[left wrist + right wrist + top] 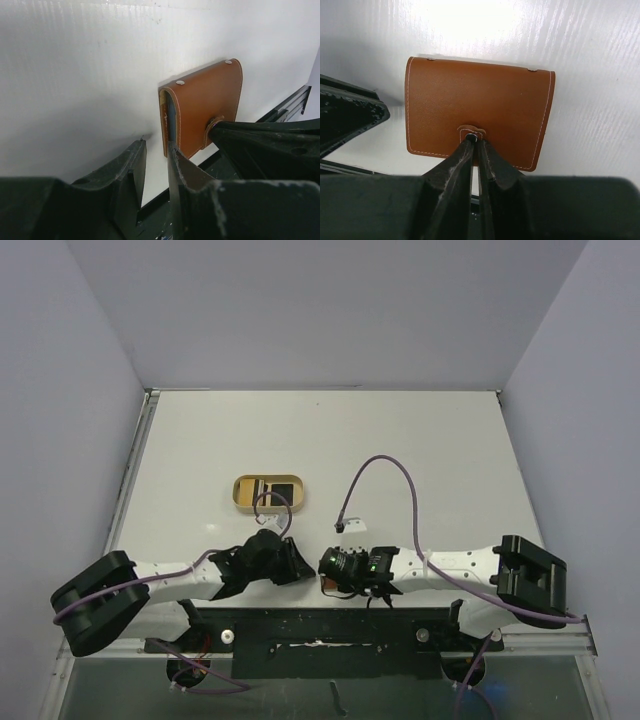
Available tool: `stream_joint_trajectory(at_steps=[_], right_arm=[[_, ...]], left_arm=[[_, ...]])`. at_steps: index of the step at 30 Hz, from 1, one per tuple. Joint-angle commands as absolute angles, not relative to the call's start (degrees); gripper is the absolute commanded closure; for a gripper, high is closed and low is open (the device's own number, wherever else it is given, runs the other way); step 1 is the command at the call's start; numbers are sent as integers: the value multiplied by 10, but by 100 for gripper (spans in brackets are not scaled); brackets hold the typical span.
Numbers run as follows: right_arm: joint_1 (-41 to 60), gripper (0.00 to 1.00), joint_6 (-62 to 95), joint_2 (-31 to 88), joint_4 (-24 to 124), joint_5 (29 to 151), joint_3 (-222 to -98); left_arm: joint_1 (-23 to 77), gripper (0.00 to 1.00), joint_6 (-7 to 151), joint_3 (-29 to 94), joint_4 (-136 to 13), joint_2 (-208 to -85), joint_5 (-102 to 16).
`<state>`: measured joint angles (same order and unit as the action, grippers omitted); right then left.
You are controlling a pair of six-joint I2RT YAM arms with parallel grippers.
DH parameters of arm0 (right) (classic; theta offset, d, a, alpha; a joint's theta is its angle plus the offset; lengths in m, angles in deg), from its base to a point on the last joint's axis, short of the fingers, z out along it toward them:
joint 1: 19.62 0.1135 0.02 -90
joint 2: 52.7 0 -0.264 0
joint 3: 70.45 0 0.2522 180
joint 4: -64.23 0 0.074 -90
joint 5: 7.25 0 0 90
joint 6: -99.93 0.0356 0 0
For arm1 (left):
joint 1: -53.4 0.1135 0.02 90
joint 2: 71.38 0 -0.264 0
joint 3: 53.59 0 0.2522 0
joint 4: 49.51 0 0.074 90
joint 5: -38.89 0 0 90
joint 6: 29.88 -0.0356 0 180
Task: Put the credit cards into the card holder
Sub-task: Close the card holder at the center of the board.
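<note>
Brown leather marks the card holder (480,100), which is closed and sits at the near edge of the desk (400,440), about midway along it, between the two hands. The right hand (474,141) reaches it from the right. Its fingers are pressed together on the little snap tab (471,132) at the middle of the holder's outer face, with no gap showing between them. The left hand (156,147) is on the other side, its fingers a narrow way apart and nothing between them. The holder's open edge lies just beyond its fingertips, close to one finger; whether that finger touches the leather cannot be told. Dark credit cards (284,490) lie in the tan tray (240,502), farther back on the desk and left of the middle, apart from the holder.
</note>
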<state>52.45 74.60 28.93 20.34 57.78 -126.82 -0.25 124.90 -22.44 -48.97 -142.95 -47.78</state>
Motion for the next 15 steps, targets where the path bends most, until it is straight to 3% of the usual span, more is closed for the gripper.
stream_joint_trajectory(at_steps=[1,15], right_arm=[[497,89,727,326,197,630,-1249],[362,89,583,363,236,705,-1260]], left_arm=[[-7,78,1254,-210,-430,-1449,-479],[-1,78,1216,-149,-423,-1530,-492]])
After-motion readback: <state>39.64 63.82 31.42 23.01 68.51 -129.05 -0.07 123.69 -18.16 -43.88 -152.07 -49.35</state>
